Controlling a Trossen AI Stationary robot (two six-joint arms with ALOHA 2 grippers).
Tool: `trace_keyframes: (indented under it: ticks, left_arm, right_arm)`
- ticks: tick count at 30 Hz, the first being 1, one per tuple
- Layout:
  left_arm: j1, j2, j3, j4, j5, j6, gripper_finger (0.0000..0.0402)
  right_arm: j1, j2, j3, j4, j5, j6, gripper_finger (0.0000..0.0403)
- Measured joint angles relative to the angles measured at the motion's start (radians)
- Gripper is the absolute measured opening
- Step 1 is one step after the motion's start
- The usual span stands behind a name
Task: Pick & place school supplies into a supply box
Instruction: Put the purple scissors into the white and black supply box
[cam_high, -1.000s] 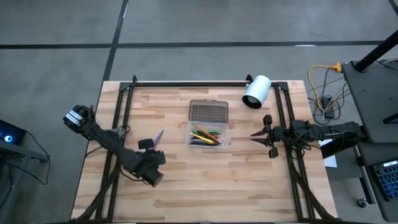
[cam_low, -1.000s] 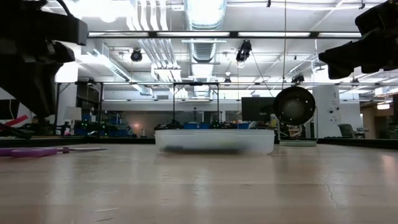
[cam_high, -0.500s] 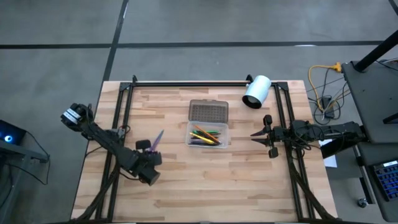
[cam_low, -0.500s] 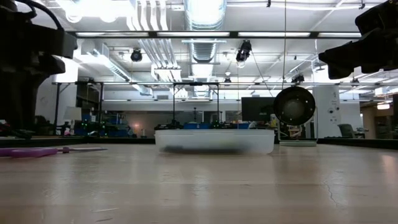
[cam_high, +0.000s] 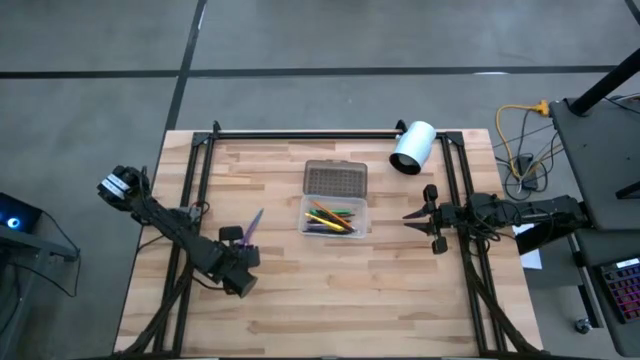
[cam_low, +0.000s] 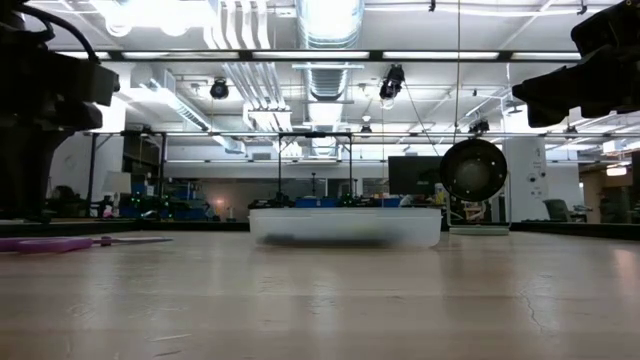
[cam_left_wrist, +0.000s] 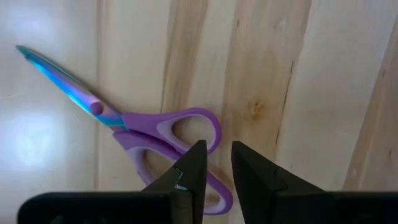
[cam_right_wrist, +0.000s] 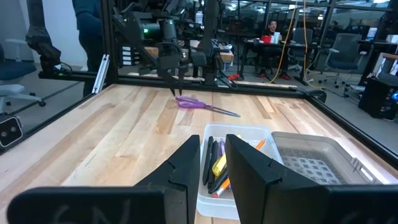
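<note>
Task nearly complete — one item left. The pens and pencils (cam_high: 330, 217) (green, orange, yellow, dark) already lie in the box (cam_high: 334, 227), which sits mid-worktop (cam_high: 400, 290) with its lid (cam_high: 335, 179) swung open on the far side. The scissors (cam_high: 251, 224) are the only supply still outside: they lie flat on the wood, well apart from the box, on the left arm's side.

Left hand (cam_left_wrist: 216, 163) — poised directly above the scissors' purple handles, fingers (cam_left_wrist: 193, 165) drawn to a narrow slot, nothing between them. In the wrist view one handle loop sits just beside the fingertips; whether they touch the plastic you cannot tell. In the overhead view the same hand (cam_high: 236, 236) stands at the handle end of the scissors.

Right hand (cam_high: 412, 215) — idle, parked near the right edge of the worktop, pointing toward the box; fingers narrow, empty (see right wrist view (cam_right_wrist: 212, 149), where the filled box and the distant scissors (cam_right_wrist: 202, 105) both show).

Remaining, by my reading: you need the scissors gripped, carried across and set in with the pens. Closing the lid may follow, tho the task doesn't demand it.

White cylinder (cam_high: 412, 147) at the far rail: not part of the job.
</note>
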Motion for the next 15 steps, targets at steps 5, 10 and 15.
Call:
trace_keyframes:
  ticks: [5,10,15]
  left_arm:
    - [0.006,0.0,-0.026,0.037,0.018,0.017,0.006]
    - [0.028,0.0,-0.044,0.046,0.021,0.046,0.006]
    - [0.056,0.0,-0.051,0.074,0.027,0.079,0.006]
  right_arm:
    - [0.0,0.0,0.0,0.0,0.0,0.0,0.0068]
    - [0.0,0.0,0.0,0.0,0.0,0.0,0.0068]
    - [0.0,0.0,0.0,0.0,0.0,0.0,0.0068]
